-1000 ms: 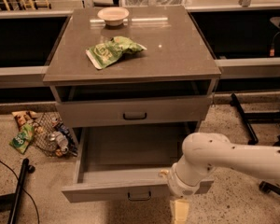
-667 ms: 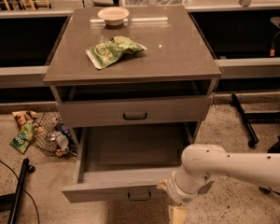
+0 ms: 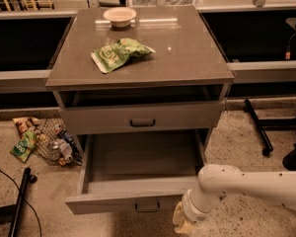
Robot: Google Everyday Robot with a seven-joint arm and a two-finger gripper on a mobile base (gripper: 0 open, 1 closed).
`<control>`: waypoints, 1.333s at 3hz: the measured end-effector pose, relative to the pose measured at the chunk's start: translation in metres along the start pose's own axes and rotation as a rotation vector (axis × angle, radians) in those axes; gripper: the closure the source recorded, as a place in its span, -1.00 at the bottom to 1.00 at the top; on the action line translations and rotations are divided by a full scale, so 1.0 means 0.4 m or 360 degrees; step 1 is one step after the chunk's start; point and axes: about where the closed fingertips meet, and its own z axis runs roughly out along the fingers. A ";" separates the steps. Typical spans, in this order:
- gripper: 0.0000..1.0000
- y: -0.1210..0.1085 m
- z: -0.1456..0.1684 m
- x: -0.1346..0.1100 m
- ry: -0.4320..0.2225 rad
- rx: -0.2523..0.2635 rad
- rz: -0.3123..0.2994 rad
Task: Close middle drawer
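1. Camera view: the grey cabinet (image 3: 187,48) stands in front of me. On its top, a white bowl (image 3: 120,16) sits at 12 o'clock, with a green snack bag (image 3: 119,54) near it at 6 o'clock.
2. The middle drawer (image 3: 113,201) is pulled far out, its grey floor showing. The upper drawer (image 3: 187,116) above it sits nearly flush.
3. The white arm (image 3: 256,181) reaches in from 3 o'clock. Its gripper (image 3: 181,223) hangs low, just beside the drawer front's right end at 5 o'clock. I cannot tell whether it is spread or pressed together.
4. Loose packets (image 3: 44,142) litter the floor at 9 o'clock of the cabinet.
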 end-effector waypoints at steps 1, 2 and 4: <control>0.75 -0.066 0.032 0.060 -0.0010 0.0068 0.0065; 1.00 -0.149 0.027 0.091 -0.0010 0.0183 0.0116; 0.15 -0.171 0.019 0.097 -0.0010 0.0228 0.0136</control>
